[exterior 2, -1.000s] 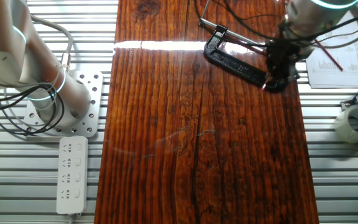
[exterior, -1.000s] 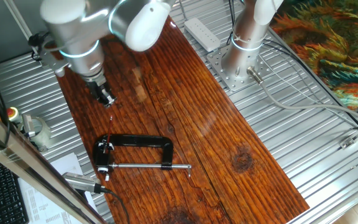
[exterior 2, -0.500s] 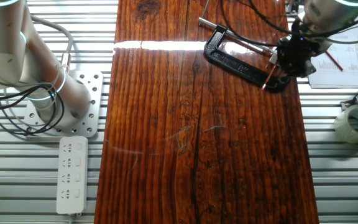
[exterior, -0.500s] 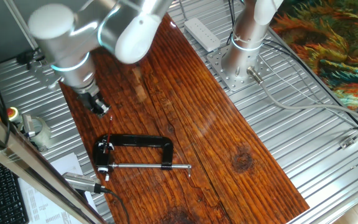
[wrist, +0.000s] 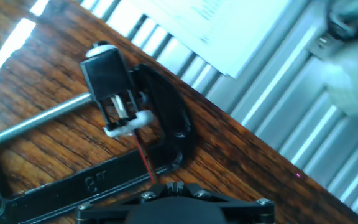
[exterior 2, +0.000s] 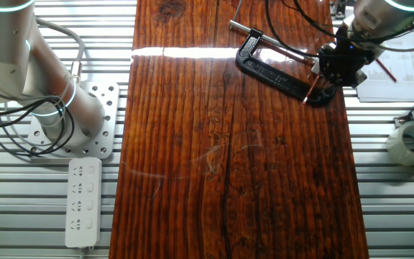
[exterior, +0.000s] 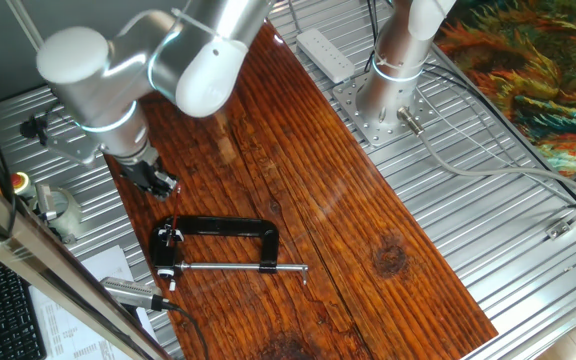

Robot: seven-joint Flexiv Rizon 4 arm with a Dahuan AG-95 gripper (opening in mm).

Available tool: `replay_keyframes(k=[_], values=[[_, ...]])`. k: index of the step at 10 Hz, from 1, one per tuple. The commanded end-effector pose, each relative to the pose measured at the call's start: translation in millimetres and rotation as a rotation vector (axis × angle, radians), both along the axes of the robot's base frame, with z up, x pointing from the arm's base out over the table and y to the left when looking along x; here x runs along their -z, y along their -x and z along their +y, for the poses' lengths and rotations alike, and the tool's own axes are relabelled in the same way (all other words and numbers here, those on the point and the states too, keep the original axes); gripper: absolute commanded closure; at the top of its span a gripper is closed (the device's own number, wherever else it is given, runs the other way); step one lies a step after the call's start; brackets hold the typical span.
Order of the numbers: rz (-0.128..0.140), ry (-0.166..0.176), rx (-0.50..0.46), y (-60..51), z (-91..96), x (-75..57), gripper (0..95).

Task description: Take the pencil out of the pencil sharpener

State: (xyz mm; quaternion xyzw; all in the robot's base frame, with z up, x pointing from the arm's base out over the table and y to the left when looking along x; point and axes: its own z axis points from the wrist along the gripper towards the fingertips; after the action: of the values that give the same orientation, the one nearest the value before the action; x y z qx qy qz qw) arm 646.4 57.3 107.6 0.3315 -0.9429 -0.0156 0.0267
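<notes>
My gripper [exterior: 165,183] is shut beside the pencil [exterior 2: 311,86], a thin reddish stick slanting over the end of the black clamp [exterior 2: 277,75]. In the hand view the gripper [wrist: 169,185] sits at the bottom edge. From beside it the pencil [wrist: 145,158] runs up toward the white part of the pencil sharpener [wrist: 114,84], a small black block held at the end of the clamp's silver rod [wrist: 36,124]. I cannot tell whether the pencil's far tip touches the sharpener. The sharpener also shows in one fixed view [exterior: 168,245].
The clamp [exterior: 223,228] lies on the red-brown wooden board [exterior: 348,210]. A tape roll [exterior 2: 412,140] and paper sheets [exterior 2: 397,68] lie on the metal table beside the board. A white power strip [exterior 2: 83,201] and a second arm's base [exterior 2: 60,119] stand on the other side.
The arm has swung sideways and the gripper has turned. The pencil slants as it did before. The clamp has not moved.
</notes>
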Motion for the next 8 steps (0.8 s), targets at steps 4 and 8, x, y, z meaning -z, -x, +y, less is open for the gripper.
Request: replay_keyframes(k=[4, 8], values=[[-0.020, -0.002, 0.001, 0.6, 1.7, 0.8, 95.0], [-0.012, -0.003, -0.043, 1.1, 1.3, 1.6, 95.0]])
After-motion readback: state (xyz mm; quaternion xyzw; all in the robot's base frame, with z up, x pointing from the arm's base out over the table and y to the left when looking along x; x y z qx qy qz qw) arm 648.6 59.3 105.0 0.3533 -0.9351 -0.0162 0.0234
